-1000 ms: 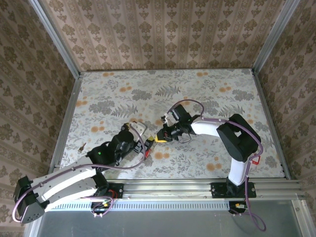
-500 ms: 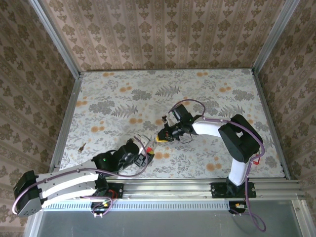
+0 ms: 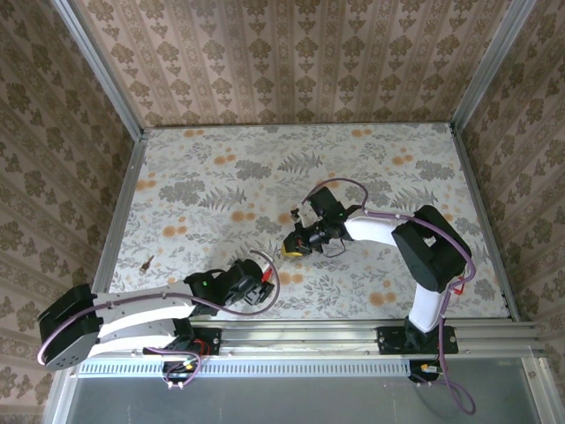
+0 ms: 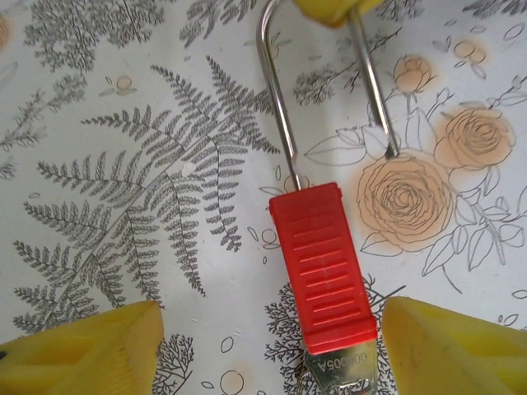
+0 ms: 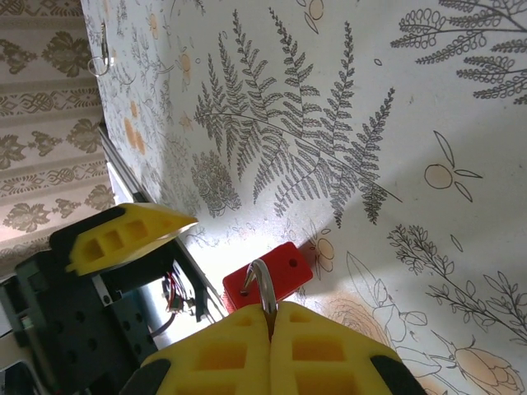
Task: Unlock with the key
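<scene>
A red padlock [image 4: 323, 267] is held up above the flowered table. One leg of its long silver shackle [image 4: 276, 90] enters the body; the other leg's end is free in the air beside it. A stamped silver key [image 4: 342, 368] sticks out of the lock's bottom end. My left gripper [image 4: 272, 325] is open, with one yellow finger [image 4: 86, 350] on each side of the key end, touching neither. My right gripper [image 5: 270, 317] is shut on the shackle's bend, just above the red padlock body [image 5: 272, 271]. From above, the right gripper [image 3: 296, 246] and left gripper [image 3: 256, 287] are close together.
A small dark metal object [image 3: 146, 262] lies near the table's left rail. Patterned walls close in the back and sides, and an aluminium rail [image 3: 353, 331] runs along the near edge. The left gripper's finger [image 5: 123, 234] shows beyond the lock in the right wrist view.
My left gripper has drawn back toward the near edge to the lock's key end, and its jaws have narrowed. The right gripper has stayed shut on the shackle, hardly moving.
</scene>
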Controlling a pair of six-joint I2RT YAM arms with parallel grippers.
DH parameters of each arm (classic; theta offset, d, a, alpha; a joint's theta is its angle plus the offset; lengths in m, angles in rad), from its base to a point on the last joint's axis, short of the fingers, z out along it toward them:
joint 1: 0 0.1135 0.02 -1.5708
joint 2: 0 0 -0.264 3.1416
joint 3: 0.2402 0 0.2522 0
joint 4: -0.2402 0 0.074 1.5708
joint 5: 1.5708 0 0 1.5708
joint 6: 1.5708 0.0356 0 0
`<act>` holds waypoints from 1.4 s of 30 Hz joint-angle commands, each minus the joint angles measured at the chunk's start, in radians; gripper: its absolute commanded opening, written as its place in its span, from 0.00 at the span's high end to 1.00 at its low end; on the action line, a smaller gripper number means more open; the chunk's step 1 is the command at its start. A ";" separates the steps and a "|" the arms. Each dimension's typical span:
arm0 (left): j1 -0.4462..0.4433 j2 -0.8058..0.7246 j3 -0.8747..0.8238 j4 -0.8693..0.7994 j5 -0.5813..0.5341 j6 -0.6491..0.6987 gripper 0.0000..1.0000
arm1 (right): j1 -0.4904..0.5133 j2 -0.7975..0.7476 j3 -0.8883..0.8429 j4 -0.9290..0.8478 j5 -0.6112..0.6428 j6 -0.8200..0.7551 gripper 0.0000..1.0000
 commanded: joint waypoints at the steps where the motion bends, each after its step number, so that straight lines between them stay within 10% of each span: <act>1: -0.006 0.020 0.032 0.050 -0.018 -0.022 0.30 | -0.004 -0.025 0.025 -0.039 0.001 -0.024 1.00; 21: -0.060 0.304 0.170 -0.068 -0.179 -0.042 0.68 | -0.025 0.015 0.082 -0.162 -0.023 -0.040 1.00; 36: -0.146 0.462 0.301 -0.254 -0.364 -0.129 0.75 | -0.039 0.071 0.112 -0.219 -0.021 -0.068 1.00; 42: -0.158 0.462 0.273 -0.109 -0.256 -0.082 0.66 | -0.058 0.082 0.143 -0.310 0.020 -0.112 1.00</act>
